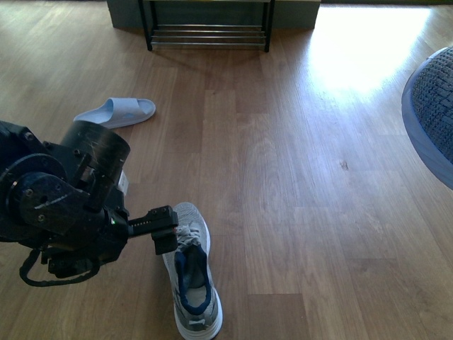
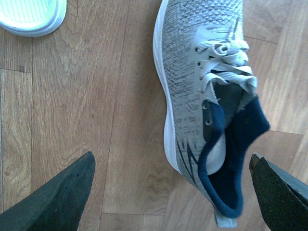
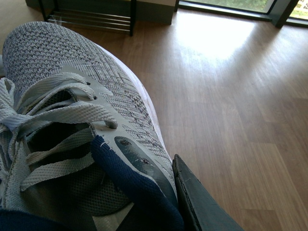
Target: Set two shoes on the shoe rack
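Grey knit is framed between the wide-spread jaws of the left claw [image 2: 172, 161]. The floor sneaker [image 1: 191, 280], low and left of centre in the front view, is straddled at the heel but not gripped, and nothing is held by the left claw. A second sneaker [image 3: 72, 96] is clamped by the right claw [image 3: 192, 197], with one finger seen pressed to its side, and is held up at the right edge of the front view.

Trouble is expected if the left jaws are closed on the soft navy collar [image 2: 240, 130] alone: the shoe could be folded or dropped. The shoe rack [image 1: 209, 35] is seen at the top of the frame, well apart. A pale blue slide [image 1: 117, 112] is lying on the wooden floor [image 1: 297, 177] between left arm and rack, and could be clipped on the way. A pale sole [image 2: 29, 14] is glimpsed near the floor sneaker; whose it is cannot be told.
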`<state>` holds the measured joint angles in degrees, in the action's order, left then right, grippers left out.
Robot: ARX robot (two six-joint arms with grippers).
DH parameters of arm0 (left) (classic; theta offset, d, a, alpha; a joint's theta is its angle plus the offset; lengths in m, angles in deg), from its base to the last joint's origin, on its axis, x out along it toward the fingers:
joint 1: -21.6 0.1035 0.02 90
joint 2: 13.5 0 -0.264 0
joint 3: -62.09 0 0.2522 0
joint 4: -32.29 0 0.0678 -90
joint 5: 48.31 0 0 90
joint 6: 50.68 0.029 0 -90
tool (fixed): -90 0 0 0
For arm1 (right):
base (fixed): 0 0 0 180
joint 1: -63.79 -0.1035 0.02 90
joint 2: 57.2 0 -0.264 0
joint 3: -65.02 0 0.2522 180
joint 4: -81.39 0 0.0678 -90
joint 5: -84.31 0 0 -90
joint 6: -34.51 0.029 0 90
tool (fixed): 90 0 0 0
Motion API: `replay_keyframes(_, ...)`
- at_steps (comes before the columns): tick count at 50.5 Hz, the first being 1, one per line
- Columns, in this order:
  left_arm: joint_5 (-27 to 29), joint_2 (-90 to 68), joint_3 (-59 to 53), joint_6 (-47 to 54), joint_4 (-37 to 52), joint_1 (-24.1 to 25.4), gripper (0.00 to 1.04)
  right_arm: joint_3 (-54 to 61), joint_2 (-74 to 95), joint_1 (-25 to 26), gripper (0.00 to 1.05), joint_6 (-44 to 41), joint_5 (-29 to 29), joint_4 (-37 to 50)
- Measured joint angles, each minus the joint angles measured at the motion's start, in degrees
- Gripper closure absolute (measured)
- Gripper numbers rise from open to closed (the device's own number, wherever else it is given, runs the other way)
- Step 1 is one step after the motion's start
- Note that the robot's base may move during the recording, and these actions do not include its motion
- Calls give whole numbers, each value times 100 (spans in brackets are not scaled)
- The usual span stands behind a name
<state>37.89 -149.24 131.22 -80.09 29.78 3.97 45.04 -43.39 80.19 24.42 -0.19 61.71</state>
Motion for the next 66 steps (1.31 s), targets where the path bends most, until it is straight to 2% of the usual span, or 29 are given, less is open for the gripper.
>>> replay_keyframes(11,-232,-581,308,-81,201,-229,9,0,0,0,103,0,0,0)
replay_keyframes(22,-225,-896,614,-160,118,-310,9,-2,0,0,103,0,0,0)
replay_keyframes(48,-31,-1917,1622,-13,-400,-374,9,-2,0,0,103,0,0,0)
replay_keyframes(62,111,-2203,1869,116,-208,-468,9,0,0,0,103,0,0,0)
replay_keyframes(66,254,-2203,1886,138,-192,-468,15,0,0,0,103,0,0,0)
